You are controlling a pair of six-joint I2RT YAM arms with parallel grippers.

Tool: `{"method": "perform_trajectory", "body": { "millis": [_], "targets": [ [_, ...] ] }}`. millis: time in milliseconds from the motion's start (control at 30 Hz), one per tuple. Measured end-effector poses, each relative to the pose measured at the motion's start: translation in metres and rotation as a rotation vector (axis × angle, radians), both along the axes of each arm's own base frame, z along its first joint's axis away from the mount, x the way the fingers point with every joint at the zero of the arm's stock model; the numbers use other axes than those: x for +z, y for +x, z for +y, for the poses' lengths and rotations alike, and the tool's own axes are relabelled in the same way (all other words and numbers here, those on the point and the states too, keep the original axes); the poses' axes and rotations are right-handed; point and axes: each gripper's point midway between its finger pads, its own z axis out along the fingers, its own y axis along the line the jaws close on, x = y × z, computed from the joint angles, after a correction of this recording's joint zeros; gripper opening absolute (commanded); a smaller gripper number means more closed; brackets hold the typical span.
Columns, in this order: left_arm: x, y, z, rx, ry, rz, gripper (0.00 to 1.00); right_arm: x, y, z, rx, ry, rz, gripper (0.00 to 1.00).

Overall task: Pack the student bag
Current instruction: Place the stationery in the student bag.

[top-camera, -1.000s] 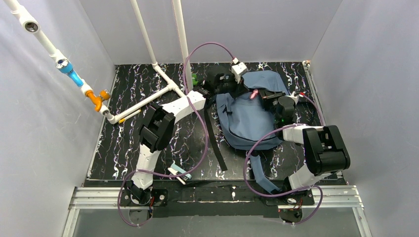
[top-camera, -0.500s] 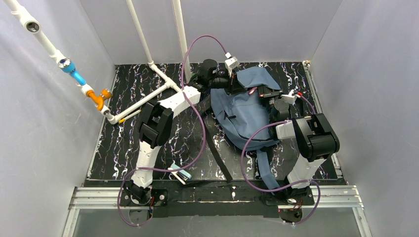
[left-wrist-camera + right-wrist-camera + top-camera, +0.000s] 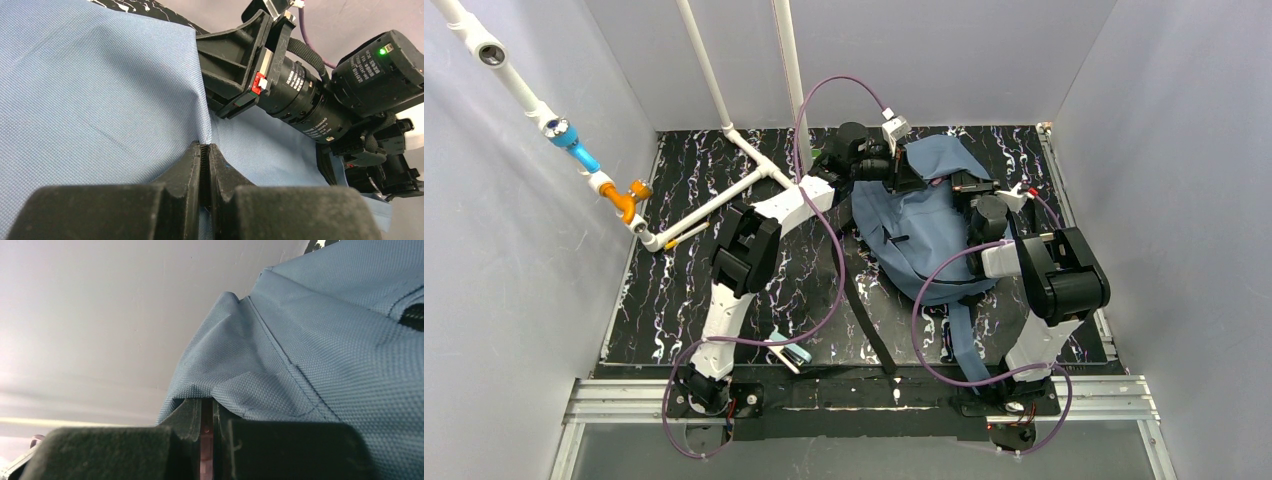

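Note:
The slate-blue student bag (image 3: 914, 235) lies at the middle right of the mat, its far end raised between both grippers. My left gripper (image 3: 902, 168) is shut on a fold of the bag's fabric (image 3: 150, 100), which runs into the tips of its fingers (image 3: 192, 155). My right gripper (image 3: 964, 186) is at the bag's far right edge, shut on a thin reddish strip (image 3: 206, 432), with bag fabric (image 3: 300, 350) draped over its tips. What the strip belongs to is hidden. The right arm's wrist (image 3: 310, 100) is close in the left wrist view.
A black webbing strap (image 3: 864, 310) and a blue padded shoulder strap (image 3: 964, 350) trail toward the near edge. White pipes (image 3: 724, 195) with an orange fitting (image 3: 621, 200) cross the back left. A small light-blue item (image 3: 786, 350) lies near the left arm's base. Grey walls enclose the mat.
My left gripper has stayed nearly in place with the bag's fabric. My right arm has swung in to the left, and the bag's far end is raised about as before.

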Motion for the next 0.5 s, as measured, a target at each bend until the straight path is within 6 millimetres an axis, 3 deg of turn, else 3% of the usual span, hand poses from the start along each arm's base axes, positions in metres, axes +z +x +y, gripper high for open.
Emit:
{"method": "perform_trajectory", "body": {
  "millis": [133,333,500],
  "targets": [
    [0.001,-0.001,-0.001,0.006,-0.005,0.026,0.00,0.001,0.001,0.000,-0.003,0.019,0.004,0.01],
    [0.001,-0.004,-0.003,0.004,-0.007,0.050,0.00,-0.002,0.007,0.002,-0.001,-0.048,0.042,0.34],
    [-0.001,-0.010,-0.006,-0.003,-0.005,0.071,0.00,-0.005,0.005,0.010,0.053,-0.163,0.038,0.44]
  ]
}}
